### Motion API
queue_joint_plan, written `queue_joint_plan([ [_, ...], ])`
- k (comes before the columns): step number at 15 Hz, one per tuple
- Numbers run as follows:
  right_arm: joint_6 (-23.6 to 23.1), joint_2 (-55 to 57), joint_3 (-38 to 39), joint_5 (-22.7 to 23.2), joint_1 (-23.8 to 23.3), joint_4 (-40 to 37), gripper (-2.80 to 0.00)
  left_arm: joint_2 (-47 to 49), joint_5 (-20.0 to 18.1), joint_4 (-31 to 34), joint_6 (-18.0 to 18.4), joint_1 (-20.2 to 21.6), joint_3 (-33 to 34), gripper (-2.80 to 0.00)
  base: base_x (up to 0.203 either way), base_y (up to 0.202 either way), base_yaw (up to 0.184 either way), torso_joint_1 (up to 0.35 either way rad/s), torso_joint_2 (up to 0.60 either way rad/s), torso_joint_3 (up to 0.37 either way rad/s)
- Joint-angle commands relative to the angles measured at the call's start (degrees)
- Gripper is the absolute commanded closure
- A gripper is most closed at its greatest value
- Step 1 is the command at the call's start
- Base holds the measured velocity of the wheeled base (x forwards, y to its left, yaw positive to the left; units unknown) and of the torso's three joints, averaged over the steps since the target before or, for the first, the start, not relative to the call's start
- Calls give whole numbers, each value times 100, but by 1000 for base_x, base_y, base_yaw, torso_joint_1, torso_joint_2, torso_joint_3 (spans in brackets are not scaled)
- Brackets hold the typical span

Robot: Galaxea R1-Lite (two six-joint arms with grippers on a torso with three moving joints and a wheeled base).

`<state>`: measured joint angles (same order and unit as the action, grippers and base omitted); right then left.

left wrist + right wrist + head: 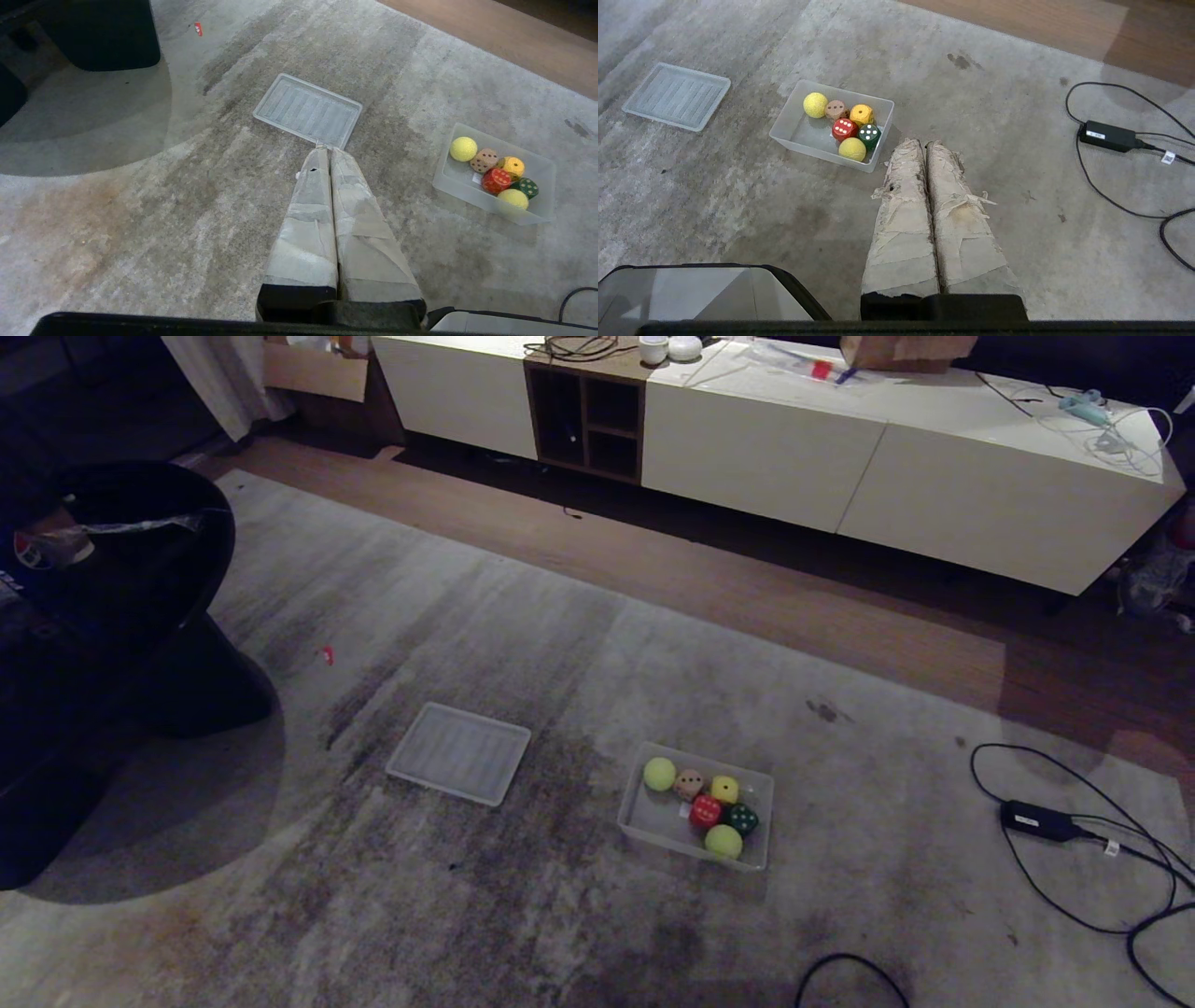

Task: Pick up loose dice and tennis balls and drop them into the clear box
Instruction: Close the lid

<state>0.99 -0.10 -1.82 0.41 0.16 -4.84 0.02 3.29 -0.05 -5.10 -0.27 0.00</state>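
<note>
The clear box (644, 821) (446, 179) (784, 128) sits on the grey rug, holding two tennis balls (659, 774) (724, 841) and the dice: tan (689, 784), yellow (724, 790), red (705, 811) and dark green (744, 819). Its ribbed lid (458, 752) (308, 109) lies flat to the box's left. Neither arm shows in the head view. My left gripper (325, 149) is shut and empty, held high above the rug near the lid. My right gripper (923, 142) is shut and empty, high above the rug beside the box.
A black power adapter (1038, 819) with looping cables lies on the rug to the right. A dark round table (121, 551) stands at the left. A long white cabinet (840, 448) runs along the back beyond a strip of wooden floor. A small red scrap (327, 655) lies on the rug.
</note>
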Motion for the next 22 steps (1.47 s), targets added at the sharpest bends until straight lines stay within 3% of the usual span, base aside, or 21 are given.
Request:
queue_joint_plan([
  [1,-2,10,6,-6,2,9,0,6,5,-4,-12,0,9,0,0,0,0,0,0,0],
  [17,-2,10,6,2,2,18,0,6,5,-4,-26,0,9,0,1,-9,154,2,3,4],
  [22,7,10,6,2,2,18,0,6,5,-21,-17,0,9,0,-1,-2,20,1,0,0],
])
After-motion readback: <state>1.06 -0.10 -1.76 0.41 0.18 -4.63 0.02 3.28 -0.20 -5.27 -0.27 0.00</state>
